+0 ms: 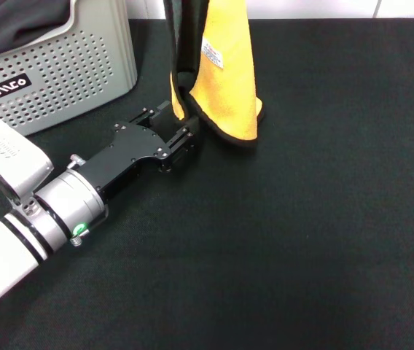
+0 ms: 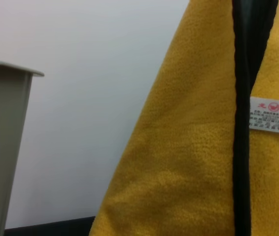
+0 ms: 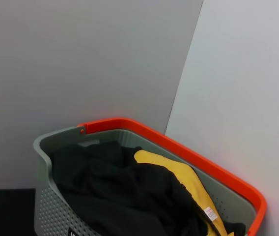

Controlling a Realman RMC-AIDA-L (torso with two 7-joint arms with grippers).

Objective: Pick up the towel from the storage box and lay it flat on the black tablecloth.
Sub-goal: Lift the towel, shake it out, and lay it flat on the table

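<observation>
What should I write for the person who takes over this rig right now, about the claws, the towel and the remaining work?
Left claw: low over the black tablecloth, at the lower corner of the towel.
Right claw: not in view.
Towel: hangs from above the head view's top, and its bottom edge is clear of the tablecloth.
Storage box: far left, with dark fabric inside.
Done: towel out of the box.
Left: spread it flat.

Grey storage box (image 3: pixel 48 206) w/ orange rim (image 3: pixel 179 147) sitting against pale wall (image 3: pixel 105 59). Dark fabric (image 3: pixel 115 196) piling up inside, yellow towel (image 3: pixel 179 179) w/ white tag (image 3: pixel 210 213) lying among it.
</observation>
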